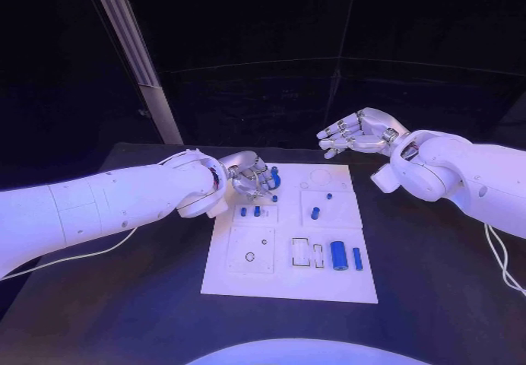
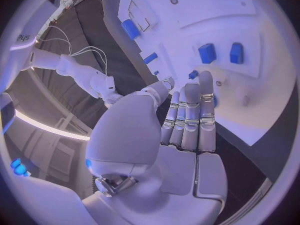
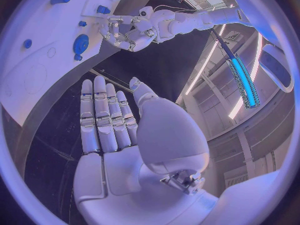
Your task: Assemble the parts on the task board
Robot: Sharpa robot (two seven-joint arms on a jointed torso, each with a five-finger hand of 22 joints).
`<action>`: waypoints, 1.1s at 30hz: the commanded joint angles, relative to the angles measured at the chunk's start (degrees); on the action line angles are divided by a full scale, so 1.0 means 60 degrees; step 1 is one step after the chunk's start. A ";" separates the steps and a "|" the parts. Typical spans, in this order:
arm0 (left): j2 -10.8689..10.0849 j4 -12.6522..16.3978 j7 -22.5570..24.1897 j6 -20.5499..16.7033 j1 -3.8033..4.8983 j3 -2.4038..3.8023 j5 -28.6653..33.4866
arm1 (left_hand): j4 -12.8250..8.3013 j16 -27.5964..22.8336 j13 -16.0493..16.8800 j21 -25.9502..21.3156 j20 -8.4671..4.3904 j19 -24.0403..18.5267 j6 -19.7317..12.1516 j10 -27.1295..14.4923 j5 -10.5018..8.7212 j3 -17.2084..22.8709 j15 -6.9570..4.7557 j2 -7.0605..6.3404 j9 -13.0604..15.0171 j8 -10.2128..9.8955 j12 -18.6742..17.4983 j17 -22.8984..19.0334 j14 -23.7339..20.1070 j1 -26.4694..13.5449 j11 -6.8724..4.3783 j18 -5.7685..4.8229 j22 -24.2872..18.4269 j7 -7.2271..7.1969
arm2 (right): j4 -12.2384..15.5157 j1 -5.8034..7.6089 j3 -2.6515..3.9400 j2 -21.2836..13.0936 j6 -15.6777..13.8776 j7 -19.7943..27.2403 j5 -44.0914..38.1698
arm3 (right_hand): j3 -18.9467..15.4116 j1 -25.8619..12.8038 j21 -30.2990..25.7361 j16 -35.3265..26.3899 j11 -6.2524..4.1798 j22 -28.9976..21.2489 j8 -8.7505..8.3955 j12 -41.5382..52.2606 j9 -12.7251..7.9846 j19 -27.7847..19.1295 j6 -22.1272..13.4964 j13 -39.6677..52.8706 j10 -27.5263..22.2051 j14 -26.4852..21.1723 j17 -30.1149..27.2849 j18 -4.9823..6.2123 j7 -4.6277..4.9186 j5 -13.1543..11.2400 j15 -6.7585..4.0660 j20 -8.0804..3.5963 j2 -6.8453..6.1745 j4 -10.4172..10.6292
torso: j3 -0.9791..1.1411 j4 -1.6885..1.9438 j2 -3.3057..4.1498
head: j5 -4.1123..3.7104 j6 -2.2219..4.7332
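Table [image 1: 438,304]: black, task board [image 1: 287,283] centred.
Left hand [image 1: 250,176]: fingers curled over far-left parts, grip unclear.
Right hand [image 1: 359,131]: fingers close together, empty.
Risk: nudging blue ring [image 1: 274,178] off-seat.

Left arm [image 1: 99,201] enters from the left side and reaches inward, wrist bent. Left hand [image 1: 250,176] points downward; in the left wrist view its fingers [image 2: 190,117] are bent and side by side, palm open, nothing held. Right arm [image 1: 471,179] enters from the right, raised. Right hand [image 1: 359,131] hangs in the air, fingers [image 3: 103,117] extended and close together, thumb apart, nothing held.
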 commanded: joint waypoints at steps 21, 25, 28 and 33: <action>0.1383 -0.1468 0.0702 -0.0155 -0.0238 0.0006 -0.4714 | -0.0391 0.3976 -0.2209 0.2595 -0.0252 0.2940 0.1257 0.0630 -0.0082 -0.0705 -0.0337 -0.0210 -0.1513 -0.1003 -0.1352 0.3337 0.3506 -0.0217 -0.0228 -0.0319 0.2217 -0.0445 | 0.0031 0.0018 0.0005 0.0043 -0.0011 0.0115 -0.0033 | 0.0032 -0.0112 -0.0067 -0.0027 0.0036 -0.0010 -0.0026 -0.0063 -0.0005 -0.0005 -0.0074 -0.0004 -0.0063 -0.0059 -0.0010 0.0045 0.0012 0.0063 0.0021 0.0088 0.0007 0.0016 | 0.0009 0.0010 -0.0002 | -0.0027 0.0055; 0.1511 -0.1633 0.0560 0.0056 -0.0252 0.0007 -0.4817 | -0.0399 0.4032 -0.2294 0.2834 -0.0277 0.3086 0.1410 0.0782 -0.0076 -0.0679 -0.0362 -0.0149 -0.1561 -0.1009 -0.1366 0.3363 0.3558 -0.0203 -0.0256 -0.0367 0.2470 -0.0480 | 0.0023 0.0018 0.0005 0.0049 -0.0017 0.0117 -0.0036 | 0.0032 -0.0112 -0.0067 -0.0027 0.0036 -0.0010 -0.0026 -0.0063 -0.0005 -0.0005 -0.0074 -0.0004 -0.0063 -0.0059 -0.0010 0.0045 0.0012 0.0063 0.0021 0.0088 0.0007 0.0016 | 0.0002 0.0016 -0.0009 | -0.0064 0.0028; 0.1589 -0.1764 0.0520 0.0191 -0.0258 0.0008 -0.4853 | -0.0443 0.4019 -0.2359 0.2865 -0.0287 0.3113 0.1509 0.0891 -0.0063 -0.0585 -0.0363 -0.0083 -0.1594 -0.1018 -0.1393 0.3306 0.3553 -0.0127 -0.0255 -0.0376 0.2511 -0.0468 | 0.0020 0.0018 0.0005 0.0051 -0.0012 0.0115 -0.0037 | 0.0032 -0.0112 -0.0067 -0.0027 0.0036 -0.0010 -0.0026 -0.0063 -0.0005 -0.0005 -0.0074 -0.0004 -0.0063 -0.0059 -0.0010 0.0045 0.0012 0.0063 0.0021 0.0088 0.0007 0.0016 | 0.0007 0.0030 -0.0010 | -0.0073 0.0006; 0.1702 -0.1958 0.0492 0.0297 -0.0262 0.0009 -0.4880 | -0.0497 0.4052 -0.2453 0.2977 -0.0292 0.3163 0.1586 0.1000 -0.0054 -0.0432 -0.0362 -0.0015 -0.1646 -0.1056 -0.1455 0.3323 0.3571 -0.0055 -0.0253 -0.0402 0.2645 -0.0452 | 0.0014 0.0018 0.0005 0.0067 -0.0005 0.0114 -0.0038 | 0.0032 -0.0112 -0.0067 -0.0027 0.0036 -0.0010 -0.0026 -0.0063 -0.0005 -0.0005 -0.0074 -0.0004 -0.0063 -0.0059 -0.0010 0.0045 0.0012 0.0063 0.0021 0.0088 0.0007 0.0016 | 0.0010 0.0026 -0.0015 | -0.0064 0.0007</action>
